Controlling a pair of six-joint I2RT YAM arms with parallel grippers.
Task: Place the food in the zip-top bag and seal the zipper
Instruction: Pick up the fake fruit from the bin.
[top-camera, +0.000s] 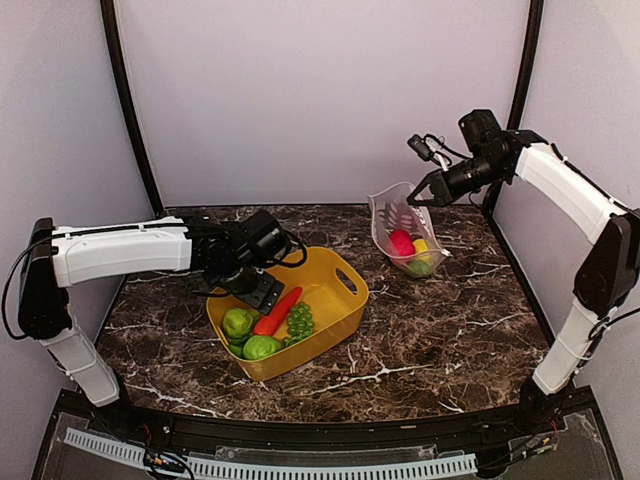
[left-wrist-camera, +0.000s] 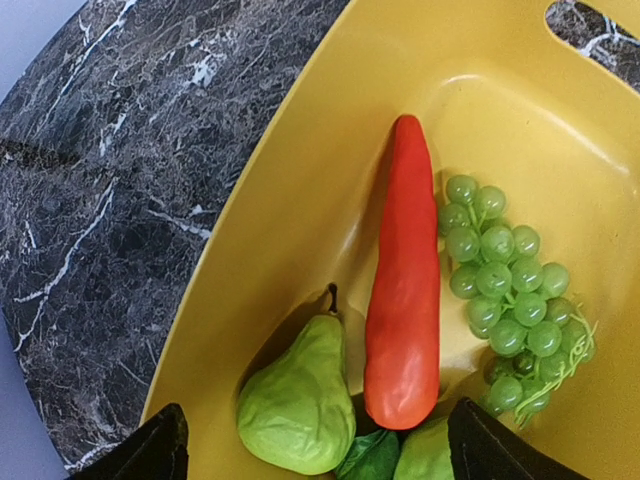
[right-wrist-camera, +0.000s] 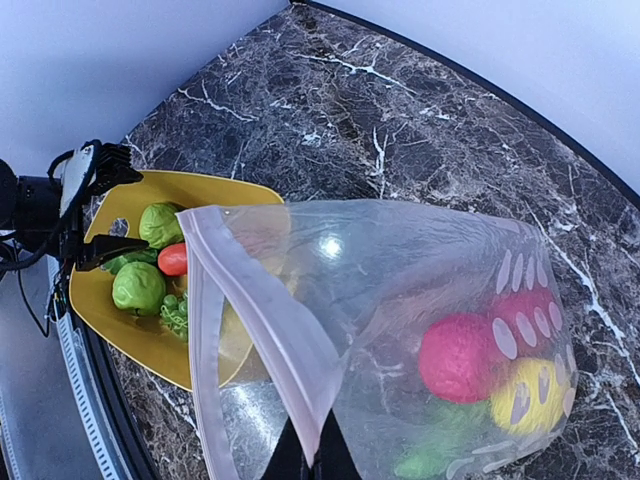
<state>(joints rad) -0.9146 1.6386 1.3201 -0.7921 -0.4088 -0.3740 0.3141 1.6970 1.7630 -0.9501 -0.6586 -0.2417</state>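
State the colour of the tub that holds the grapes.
Yellow; the tub shows best in the left wrist view.

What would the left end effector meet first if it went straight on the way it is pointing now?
Probably the red-orange carrot in the yellow tub, or the green pear-shaped fruit beside it; the open left end effector points down at both, and depth is unclear.
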